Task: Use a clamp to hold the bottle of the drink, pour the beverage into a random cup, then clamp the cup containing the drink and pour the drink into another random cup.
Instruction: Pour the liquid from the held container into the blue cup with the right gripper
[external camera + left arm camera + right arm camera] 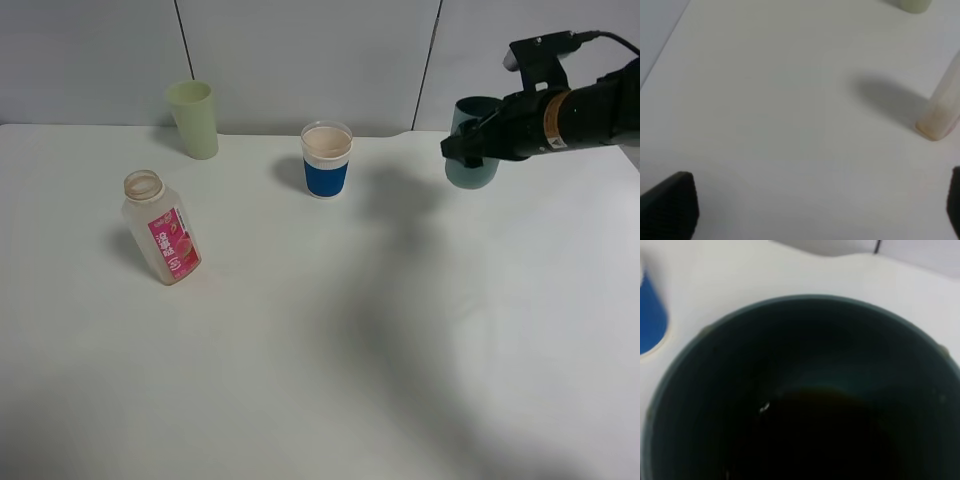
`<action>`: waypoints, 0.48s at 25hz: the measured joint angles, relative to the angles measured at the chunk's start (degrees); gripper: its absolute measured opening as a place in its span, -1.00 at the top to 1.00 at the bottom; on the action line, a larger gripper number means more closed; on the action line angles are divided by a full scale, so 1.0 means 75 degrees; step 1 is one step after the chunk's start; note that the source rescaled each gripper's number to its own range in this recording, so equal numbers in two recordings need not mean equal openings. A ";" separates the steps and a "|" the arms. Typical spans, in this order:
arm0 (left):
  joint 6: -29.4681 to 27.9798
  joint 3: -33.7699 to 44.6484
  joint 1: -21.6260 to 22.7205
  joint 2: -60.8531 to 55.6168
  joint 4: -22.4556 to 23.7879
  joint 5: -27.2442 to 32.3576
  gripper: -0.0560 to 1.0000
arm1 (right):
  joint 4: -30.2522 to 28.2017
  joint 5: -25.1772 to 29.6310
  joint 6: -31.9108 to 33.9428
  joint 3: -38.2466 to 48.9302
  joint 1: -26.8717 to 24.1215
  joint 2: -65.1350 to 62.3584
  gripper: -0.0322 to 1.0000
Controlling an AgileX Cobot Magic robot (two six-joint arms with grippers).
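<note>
My right gripper [468, 145] is shut on the teal cup [475, 168] and holds it above the table at the far right. In the right wrist view the cup [685, 370] fills the frame, with the dark brown beverage [835, 435] in its bottom. The blue-banded white cup [326, 160] stands upright to the left of the held cup, and its edge shows beside the teal cup [650, 315]. The clear bottle [161, 226] with a pink label stands uncapped at the left. My left gripper [815, 205] is open over bare table, and the bottle's base [940, 120] is ahead of it.
A pale green tumbler [194, 118] stands at the back left near the wall, and its bottom edge shows in the left wrist view [914, 5]. The white table [330, 340] spreads wide in front of the cups and bottle.
</note>
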 joint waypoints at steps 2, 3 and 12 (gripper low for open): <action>0.0000 0.0000 0.0000 0.0000 0.0000 0.0000 -1.00 | -0.0818 0.0283 0.0734 -0.0359 0.0221 0.0173 0.93; 0.0000 0.0000 0.0000 0.0000 0.0000 0.0000 -1.00 | -0.1187 0.0428 0.1151 -0.0579 0.0350 0.0289 0.93; 0.0000 0.0000 0.0000 0.0000 0.0000 0.0000 -1.00 | -0.2080 0.1205 0.2209 -0.2057 0.1438 0.1517 0.93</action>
